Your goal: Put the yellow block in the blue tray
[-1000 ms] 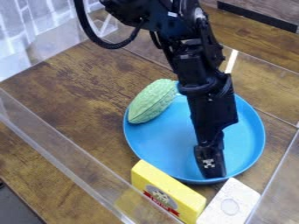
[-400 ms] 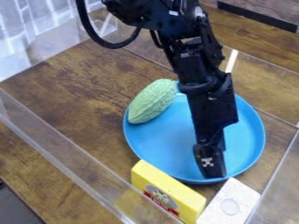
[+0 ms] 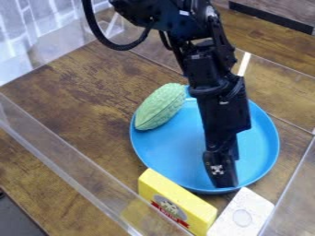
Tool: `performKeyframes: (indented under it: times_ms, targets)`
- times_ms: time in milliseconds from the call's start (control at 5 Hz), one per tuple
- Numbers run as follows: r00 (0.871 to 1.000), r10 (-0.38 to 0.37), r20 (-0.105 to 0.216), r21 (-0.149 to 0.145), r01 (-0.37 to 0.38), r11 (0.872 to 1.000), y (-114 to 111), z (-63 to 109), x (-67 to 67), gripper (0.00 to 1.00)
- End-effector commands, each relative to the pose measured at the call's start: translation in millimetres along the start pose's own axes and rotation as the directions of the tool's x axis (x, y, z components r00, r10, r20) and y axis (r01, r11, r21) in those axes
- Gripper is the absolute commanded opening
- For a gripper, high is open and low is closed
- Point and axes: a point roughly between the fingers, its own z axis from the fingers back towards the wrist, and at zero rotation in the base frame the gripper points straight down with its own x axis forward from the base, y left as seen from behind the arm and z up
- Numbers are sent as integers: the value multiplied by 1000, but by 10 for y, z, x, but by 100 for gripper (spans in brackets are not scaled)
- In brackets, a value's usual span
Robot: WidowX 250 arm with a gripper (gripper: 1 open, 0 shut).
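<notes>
Tool [image 3: 220, 177] gapes wide and empty over blue tray [image 3: 259, 146], yellow block [image 3: 175, 200] just beside it.

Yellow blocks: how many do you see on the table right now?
1. The bright yellow rectangular sponge-like block lies on the wooden table just outside the round blue plastic tray's near rim. The arm could be hiding others.

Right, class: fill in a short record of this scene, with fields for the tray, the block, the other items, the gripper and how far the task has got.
tray: blue tray, round, on the wooden table
block: yellow block, on the table just outside the tray's near rim
green item: green textured oval, lying over the tray's left rim
white item: white speckled square, right of the block
gripper: gripper, pointing down over the tray's near part, jaws open, holding nothing
task: block not yet in tray
</notes>
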Motion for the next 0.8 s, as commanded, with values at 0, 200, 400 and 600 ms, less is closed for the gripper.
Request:
performKeyframes:
  times_ms: [0, 200, 400, 600]
  targets:
    - [1000, -5, -30, -53, 4, 999, -40, -117, -95, 100]
    - [999, -29, -33, -65, 27, 997, -36, -112, -98, 100]
    - [998, -51, -37, -77, 48, 996, -31, -113, -104, 100]
    - [997, -72, -39, -89, 69, 994, -27, -107, -110, 100]
